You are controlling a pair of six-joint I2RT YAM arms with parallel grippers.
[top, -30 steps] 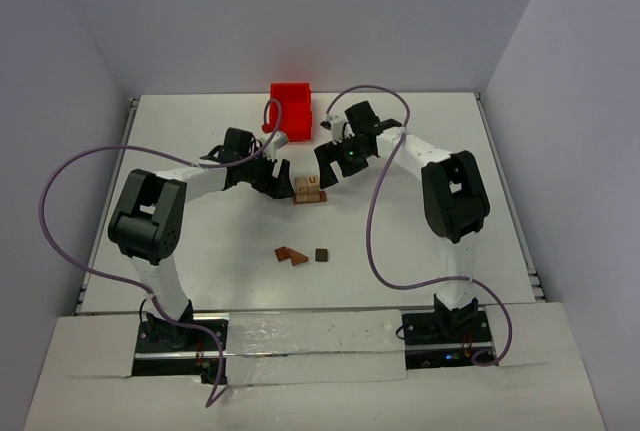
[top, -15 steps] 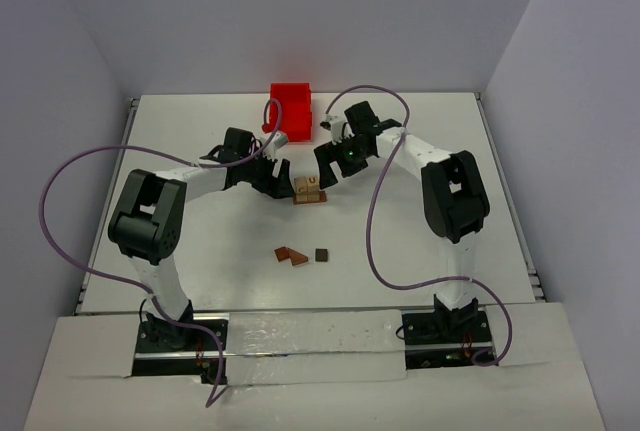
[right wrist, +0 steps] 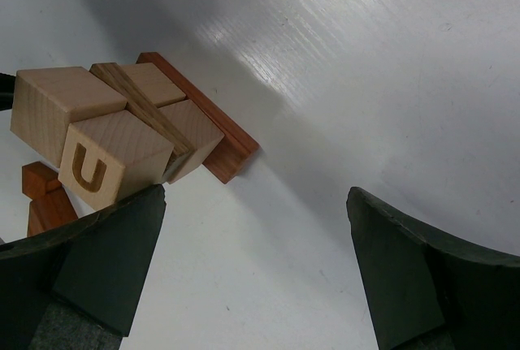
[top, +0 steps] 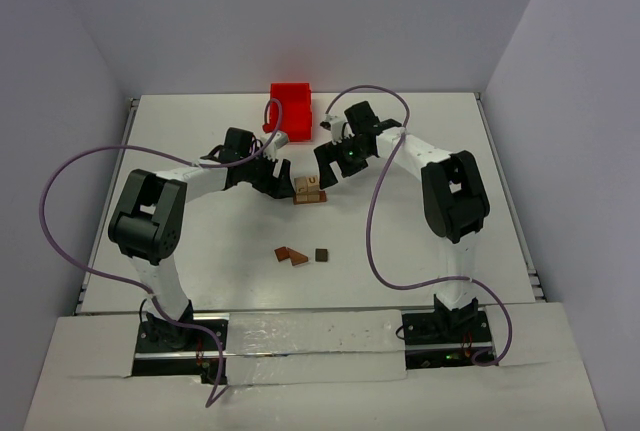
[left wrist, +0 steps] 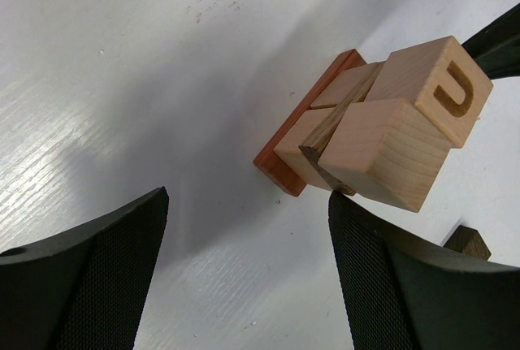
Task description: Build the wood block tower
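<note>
The wood block tower [top: 309,189] stands mid-table between the arms, tan cubes [left wrist: 388,155] on a reddish-brown base slab [left wrist: 280,170]. The left gripper [top: 278,177] and right gripper [top: 325,165] flank it, jaws spread and empty. It looks light, stiff and easily toppled; grip the cubes by opposite flat faces.

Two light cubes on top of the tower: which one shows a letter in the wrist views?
The cube marked U, upper right in the left wrist view. Its neighbour shows only plain faces there.
</note>
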